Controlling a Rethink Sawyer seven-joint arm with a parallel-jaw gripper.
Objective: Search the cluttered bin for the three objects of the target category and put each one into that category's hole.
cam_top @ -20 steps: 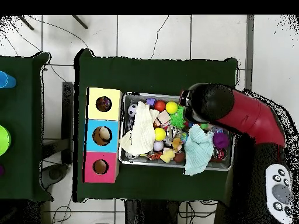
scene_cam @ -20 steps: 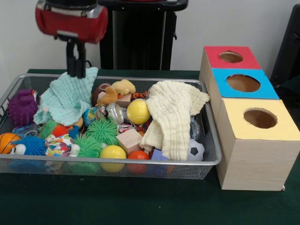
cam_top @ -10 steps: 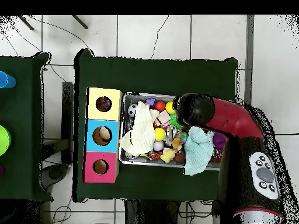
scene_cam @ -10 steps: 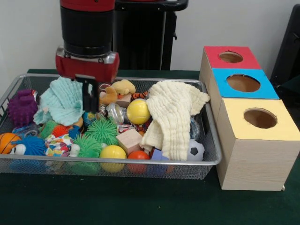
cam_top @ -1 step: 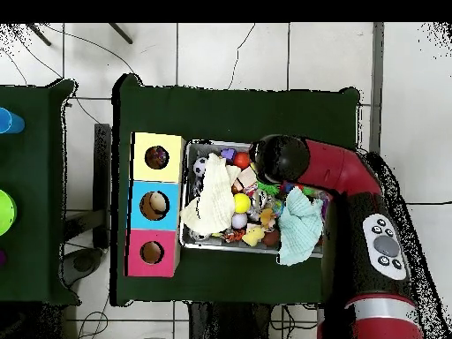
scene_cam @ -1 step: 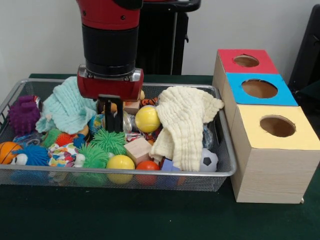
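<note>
Your gripper (scene_cam @ -1 step: 114, 121) is hovering mid-bin (scene_cam @ -1 step: 226, 172) above the green spiky ball (scene_cam @ -1 step: 108, 139); I cannot tell its fingers' state. Keep descending vertically, avoiding the cream cloth (scene_cam @ -1 step: 186, 122).

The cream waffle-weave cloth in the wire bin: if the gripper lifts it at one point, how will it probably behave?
The cream waffle-weave cloth lies draped in folds over the toys, so it is probably floppy and would hang and stretch down rather than keep its shape. It looks light. One end hangs near the small soccer ball, so lifting may nudge neighbouring toys.
</note>
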